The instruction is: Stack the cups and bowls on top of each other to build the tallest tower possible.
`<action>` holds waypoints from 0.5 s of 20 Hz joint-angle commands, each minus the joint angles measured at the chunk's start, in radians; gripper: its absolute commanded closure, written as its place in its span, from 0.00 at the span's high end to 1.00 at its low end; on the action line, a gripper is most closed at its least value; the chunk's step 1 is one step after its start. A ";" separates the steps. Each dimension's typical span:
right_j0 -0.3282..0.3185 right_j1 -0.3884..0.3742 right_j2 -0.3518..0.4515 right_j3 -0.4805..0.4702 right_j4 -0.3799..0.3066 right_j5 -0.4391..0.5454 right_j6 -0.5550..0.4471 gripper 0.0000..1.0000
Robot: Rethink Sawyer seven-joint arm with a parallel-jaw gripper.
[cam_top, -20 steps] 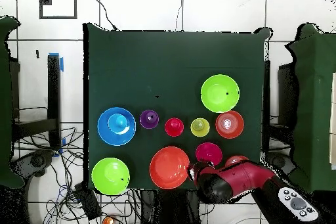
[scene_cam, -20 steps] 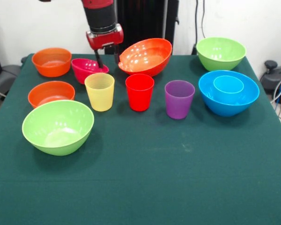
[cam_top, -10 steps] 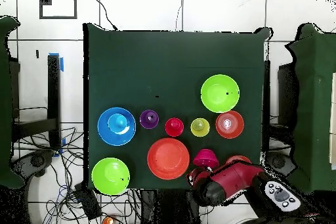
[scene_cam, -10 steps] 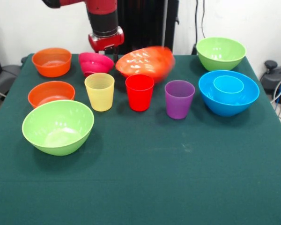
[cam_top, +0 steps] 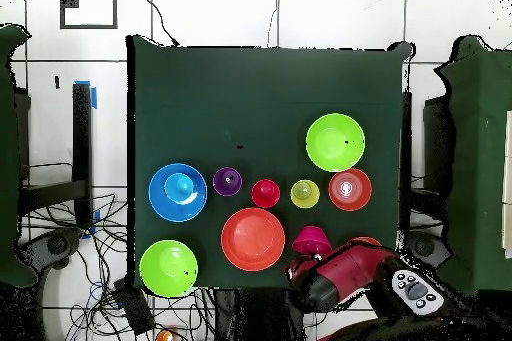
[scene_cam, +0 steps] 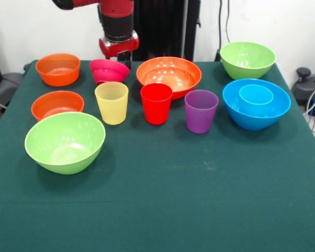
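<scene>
Visibly, end effector [scene_cam: 121,56] gripping tilted magenta bowl [scene_cam: 109,71].

Green-clothed table [scene_cam: 199,199] — on it: two lime green bowls [scene_cam: 65,142], blue bowl [scene_cam: 256,104], wide orange bowl [scene_cam: 169,74], two small orange bowls [scene_cam: 57,104], yellow cup [scene_cam: 112,103], red cup [scene_cam: 156,103], purple cup [scene_cam: 201,111].

A robotics lab is showing itself here: a green-clothed counter [scene_cam: 199,210] is standing on a white tiled floor [cam_top: 330,12], cables [cam_top: 60,227] are trailing beside the counter, and a red robot arm [scene_cam: 115,21] is hanging over it.
</scene>
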 commanded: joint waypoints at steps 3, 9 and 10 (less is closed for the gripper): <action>0.005 0.001 0.035 -0.102 -0.061 -0.087 0.006 1.00; -0.025 -0.034 0.067 -0.067 -0.063 -0.126 -0.020 1.00; -0.028 -0.036 0.069 -0.067 -0.065 -0.132 -0.021 1.00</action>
